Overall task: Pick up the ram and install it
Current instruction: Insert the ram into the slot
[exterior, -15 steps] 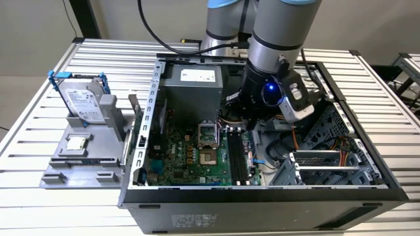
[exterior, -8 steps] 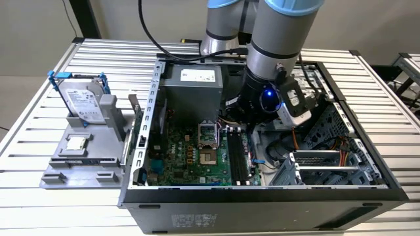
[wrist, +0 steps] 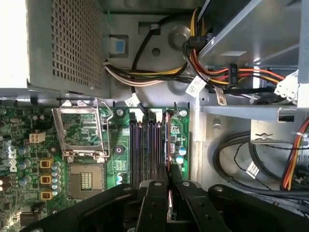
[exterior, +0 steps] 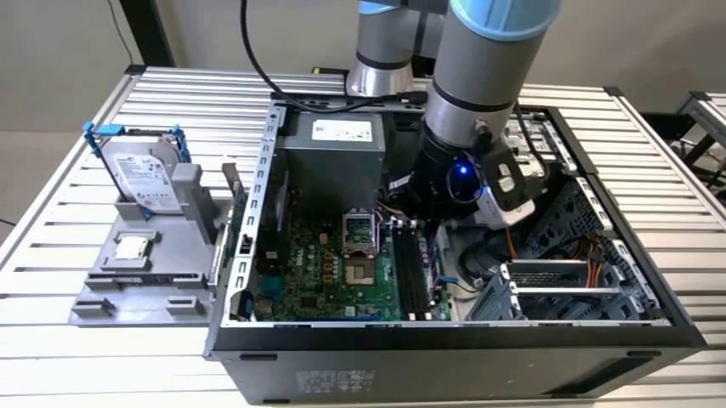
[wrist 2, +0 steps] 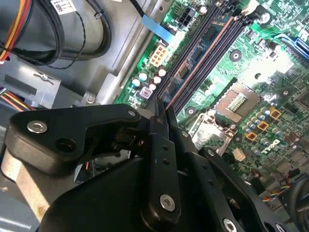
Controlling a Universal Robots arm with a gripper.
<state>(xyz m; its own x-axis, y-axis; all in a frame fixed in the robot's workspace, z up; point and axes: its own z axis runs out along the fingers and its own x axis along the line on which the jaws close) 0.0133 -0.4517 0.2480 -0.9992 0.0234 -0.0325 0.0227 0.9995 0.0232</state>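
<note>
The black two-fingered tool (wrist: 168,180) is pinching the thin green ram stick (wrist: 167,145) edge-on between its fingertips (wrist 2: 155,115), holding it right over the long black memory slots (wrist: 147,152) of the green motherboard (exterior: 329,268). In the first wrist view the stick is lining up with the slot nearest the case wall. Just beside the slots, the empty silver processor socket (wrist: 82,133) is standing with its frame raised. Everything is sitting inside the open black computer case (exterior: 454,357). On the slatted metal desk (exterior: 68,212), a grey tray (exterior: 142,272) is carrying a silver hard drive (exterior: 148,178).
</note>
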